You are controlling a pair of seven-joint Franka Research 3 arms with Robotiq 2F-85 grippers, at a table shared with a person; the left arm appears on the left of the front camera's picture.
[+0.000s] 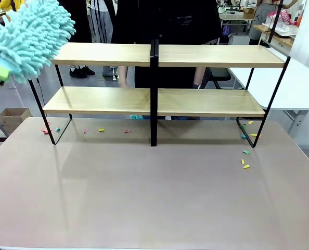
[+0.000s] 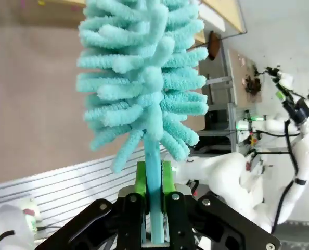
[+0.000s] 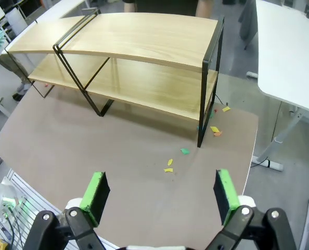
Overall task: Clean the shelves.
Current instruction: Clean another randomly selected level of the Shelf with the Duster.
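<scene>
The shelves (image 1: 159,54) stand at the far side of the grey table: two tiers of light-wood boards in a thin black frame with a central post, also seen in the right wrist view (image 3: 144,41). A fluffy teal duster (image 1: 32,36) hangs at the upper left, beside the top board's left end. My left gripper (image 2: 153,179) is shut on the duster's teal handle (image 2: 154,172), with the duster head (image 2: 141,73) above the fingers. My right gripper (image 3: 159,190) hovers open over the table's right part, with nothing between its green pads (image 3: 98,190).
Small coloured paper scraps (image 1: 245,164) lie on the table near the rack's right leg, and more scraps (image 1: 100,130) under its left half. A person in dark clothes (image 1: 170,26) stands behind the shelves. A white table (image 1: 295,86) sits to the right.
</scene>
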